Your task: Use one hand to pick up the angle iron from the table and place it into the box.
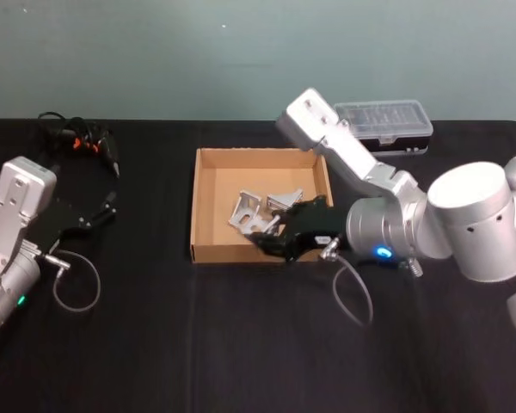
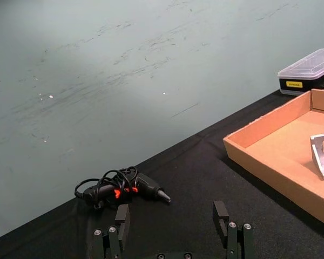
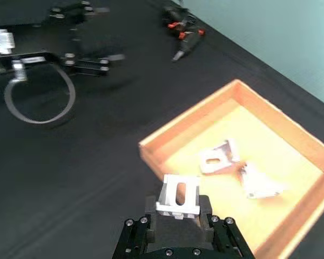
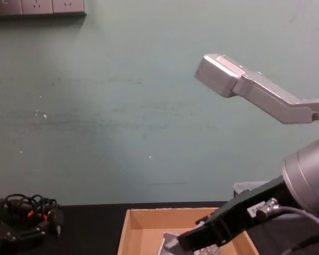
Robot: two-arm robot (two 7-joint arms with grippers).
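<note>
A silver angle iron (image 3: 178,195) is clamped upright in my right gripper (image 3: 178,209), which is shut on it. In the head view this gripper (image 1: 271,237) hovers over the tan cardboard box (image 1: 196,206), with the held angle iron (image 1: 269,225) above the box floor. Two more silver brackets lie on the box floor, one (image 3: 218,159) beside the other (image 3: 259,184). My left gripper (image 2: 173,226) hovers open above the black table (image 1: 155,344) at the far left, well away from the box (image 2: 270,162).
A clear-lidded black plastic case (image 1: 387,125) stands behind the box at the back right. A black tool with orange marks and tangled cord (image 1: 82,142) lies at the back left. A thin cable loop (image 1: 77,280) hangs off the left wrist.
</note>
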